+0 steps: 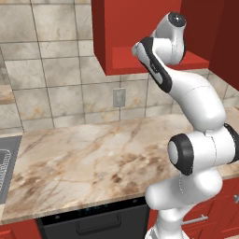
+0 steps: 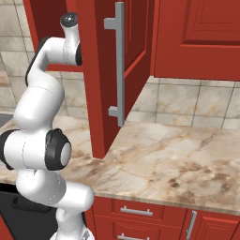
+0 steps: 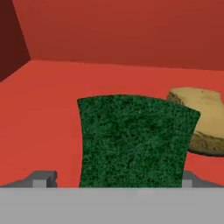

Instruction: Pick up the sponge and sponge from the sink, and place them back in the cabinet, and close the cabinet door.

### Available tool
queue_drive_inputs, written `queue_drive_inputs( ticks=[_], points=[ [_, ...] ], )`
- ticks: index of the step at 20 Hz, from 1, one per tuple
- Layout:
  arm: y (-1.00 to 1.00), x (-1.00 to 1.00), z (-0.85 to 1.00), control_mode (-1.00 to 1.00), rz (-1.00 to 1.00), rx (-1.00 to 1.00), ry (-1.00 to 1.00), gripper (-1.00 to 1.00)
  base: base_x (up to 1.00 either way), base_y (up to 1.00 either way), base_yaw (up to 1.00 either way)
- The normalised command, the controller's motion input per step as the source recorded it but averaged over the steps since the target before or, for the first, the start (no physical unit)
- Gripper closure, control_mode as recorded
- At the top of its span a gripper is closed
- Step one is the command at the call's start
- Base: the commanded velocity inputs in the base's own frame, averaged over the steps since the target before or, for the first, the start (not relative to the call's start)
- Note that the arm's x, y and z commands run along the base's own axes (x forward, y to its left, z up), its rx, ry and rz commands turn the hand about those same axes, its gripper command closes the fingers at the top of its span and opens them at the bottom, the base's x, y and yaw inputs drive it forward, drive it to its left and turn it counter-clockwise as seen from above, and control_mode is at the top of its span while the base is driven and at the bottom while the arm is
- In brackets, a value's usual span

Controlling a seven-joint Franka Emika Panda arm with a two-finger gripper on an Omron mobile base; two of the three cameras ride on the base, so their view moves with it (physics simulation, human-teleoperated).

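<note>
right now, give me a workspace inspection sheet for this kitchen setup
surface: marble counter, bare where it shows
job's things: green-topped sponge lies on the red cabinet shelf, just ahead of the fingertips; tan sponge sits behind it to its right; whether they touch cannot be told; cabinet door stands open, silver bar handle facing out; sink edge at far left of the left base view
clutter: nothing seen
grippers: gripper open, fingers either side of the green-topped sponge, not clamped
cables: nothing seen
surroundings: tiled wall with an outlet, red drawers below the counter
</note>
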Motion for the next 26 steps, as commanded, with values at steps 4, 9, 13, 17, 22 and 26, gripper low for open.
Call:
queue_drive_inputs(
  ticks=[4, 9, 13, 17, 22, 26],
  points=[
    [-0.02, 0.00, -0.06, -1.00, 0.00, 0.02, 0.07, -1.00, 0.00, 0.00, 0.00],
    [-0.03, -0.08, 0.00, -1.00, 0.00, 0.00, -0.17, -1.00, 0.00, 0.00, 0.00],
    [0.00, -0.33, 0.00, -1.00, 0.00, 0.00, -0.29, -1.00, 0.00, 0.00, 0.00],
    [-0.02, -0.46, 0.00, -1.00, 0.00, 0.00, -0.17, -1.00, 0.00, 0.00, 0.00],
    [-0.10, -0.55, 0.01, -1.00, 0.00, 0.00, -0.07, -1.00, 0.00, 0.00, 0.00],
    [-0.24, -0.61, 0.17, -1.00, -0.02, 0.00, 0.00, -1.00, 0.00, 0.00, 0.00]
  ],
)
